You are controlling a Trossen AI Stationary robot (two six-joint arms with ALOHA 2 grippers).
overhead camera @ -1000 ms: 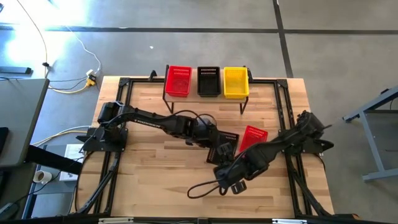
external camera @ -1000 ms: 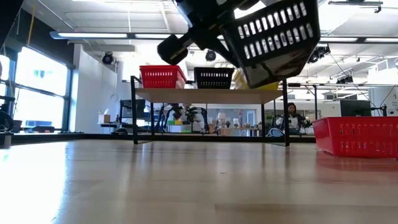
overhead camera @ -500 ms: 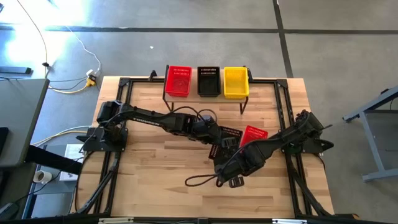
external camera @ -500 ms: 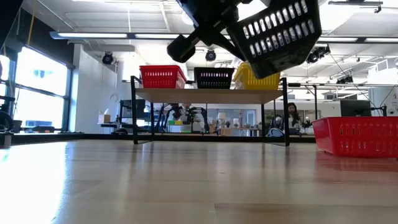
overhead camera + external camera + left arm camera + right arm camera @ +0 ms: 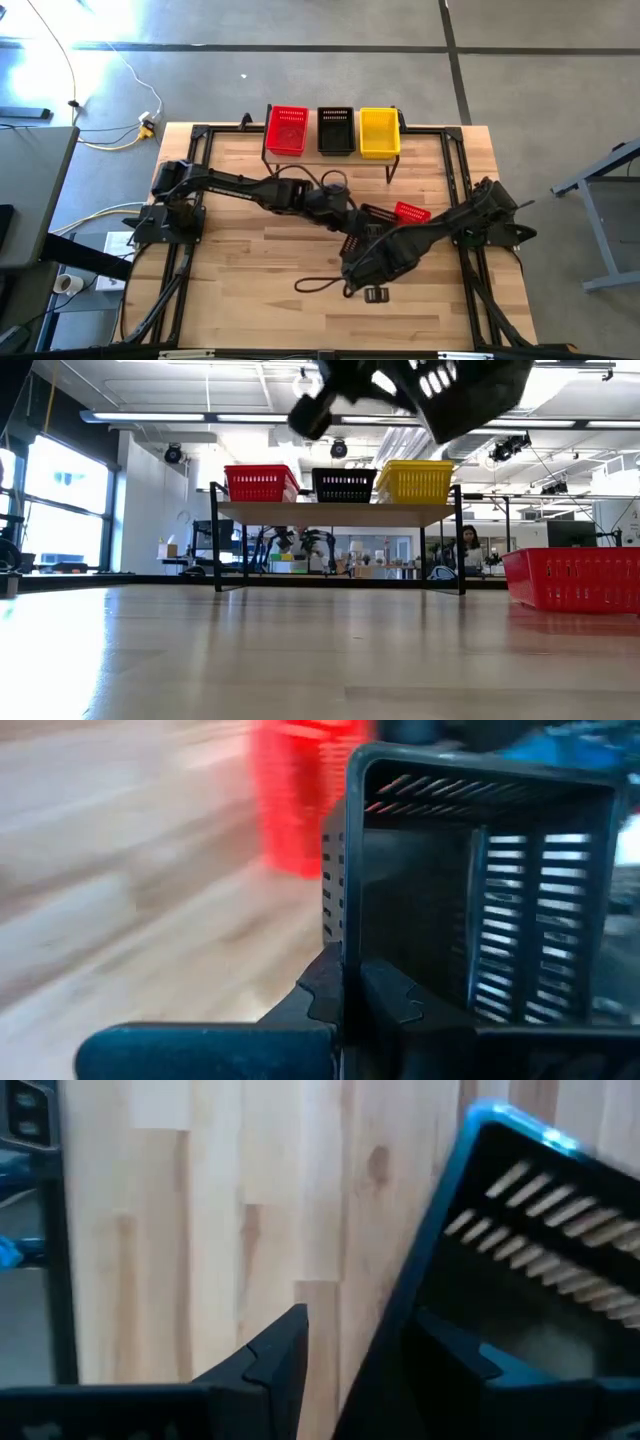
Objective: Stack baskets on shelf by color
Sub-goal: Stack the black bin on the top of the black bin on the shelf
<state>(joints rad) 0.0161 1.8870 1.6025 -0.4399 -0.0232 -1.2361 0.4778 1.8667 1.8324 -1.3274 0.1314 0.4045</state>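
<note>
Wooden shelf (image 5: 334,152) at the table's far edge has 3 baskets: red, black, yellow. Left gripper (image 5: 345,995) is clamped on a black basket (image 5: 470,910) held mid-air. Right gripper (image 5: 350,1350) is partly open around another black basket's wall. Red basket (image 5: 412,211) sits on the table.

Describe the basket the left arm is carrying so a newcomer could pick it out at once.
Start at the shelf at the table's far edge, where red, black and yellow baskets sit in a row. Come toward mid-table, where both arms meet. The black basket there is the only one off the wood, gripped by its rim in the left gripper; the nearby red basket rests on the table.
</note>
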